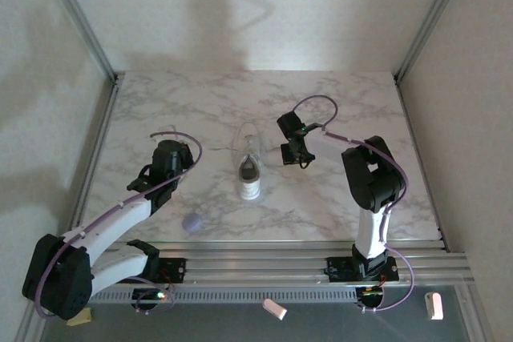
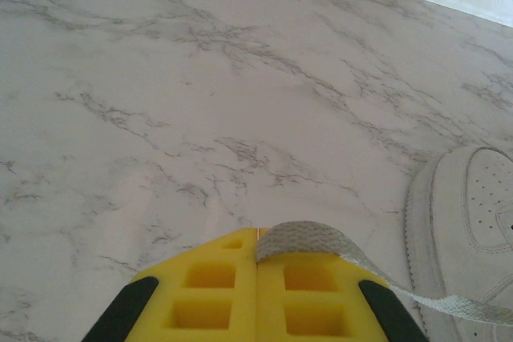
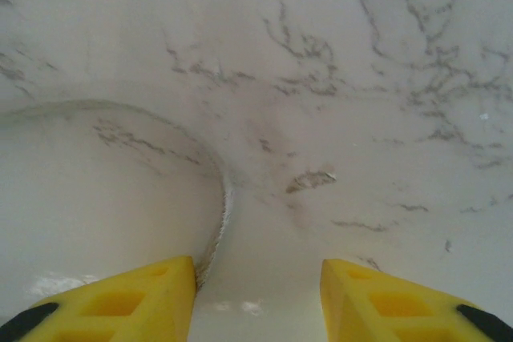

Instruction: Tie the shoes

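The white sneaker (image 1: 251, 175) lies mid-table, toe away from the arms, with its thin white laces (image 1: 247, 135) looping out behind it. In the left wrist view the shoe's side (image 2: 461, 230) sits at the right edge. My left gripper (image 2: 257, 235) is shut on a flat white lace (image 2: 321, 239), which trails right toward the shoe. In the top view my left gripper (image 1: 176, 151) stands left of the shoe. My right gripper (image 1: 294, 156) hovers just right of the shoe. Its jaws (image 3: 258, 278) are apart, low over the marble, and a lace (image 3: 225, 210) runs along the left finger's inner edge.
A small lavender blob (image 1: 191, 223) rests near the front edge, left of the shoe. The marble tabletop (image 1: 160, 110) is bounded by metal frame posts (image 1: 100, 142) at the sides and an aluminium rail (image 1: 272, 250) at the front.
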You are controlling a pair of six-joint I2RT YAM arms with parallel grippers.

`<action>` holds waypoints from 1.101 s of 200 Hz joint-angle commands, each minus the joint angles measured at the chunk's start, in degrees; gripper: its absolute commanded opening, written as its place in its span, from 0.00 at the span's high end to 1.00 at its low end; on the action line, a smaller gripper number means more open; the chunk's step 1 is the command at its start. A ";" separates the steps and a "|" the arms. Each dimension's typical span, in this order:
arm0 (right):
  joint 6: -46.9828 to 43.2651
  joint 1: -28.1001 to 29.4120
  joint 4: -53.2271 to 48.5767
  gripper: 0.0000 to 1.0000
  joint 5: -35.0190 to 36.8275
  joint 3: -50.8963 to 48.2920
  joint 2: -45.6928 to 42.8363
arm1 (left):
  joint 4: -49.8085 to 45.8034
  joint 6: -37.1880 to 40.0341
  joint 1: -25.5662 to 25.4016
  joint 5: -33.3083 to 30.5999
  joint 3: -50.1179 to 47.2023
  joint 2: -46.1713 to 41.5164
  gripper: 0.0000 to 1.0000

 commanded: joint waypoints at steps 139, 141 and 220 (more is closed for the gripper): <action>-6.30 -2.79 -4.32 1.00 16.96 -3.86 -9.69 | 0.60 3.61 -1.50 7.96 0.46 0.86 1.00; -6.77 -2.87 -4.19 1.00 16.96 -3.86 -9.67 | 0.59 3.63 -1.54 8.02 0.52 0.94 1.00; -18.00 -2.79 8.45 0.32 -8.40 -10.34 -19.36 | 0.07 -0.09 -1.75 2.25 0.93 1.38 1.00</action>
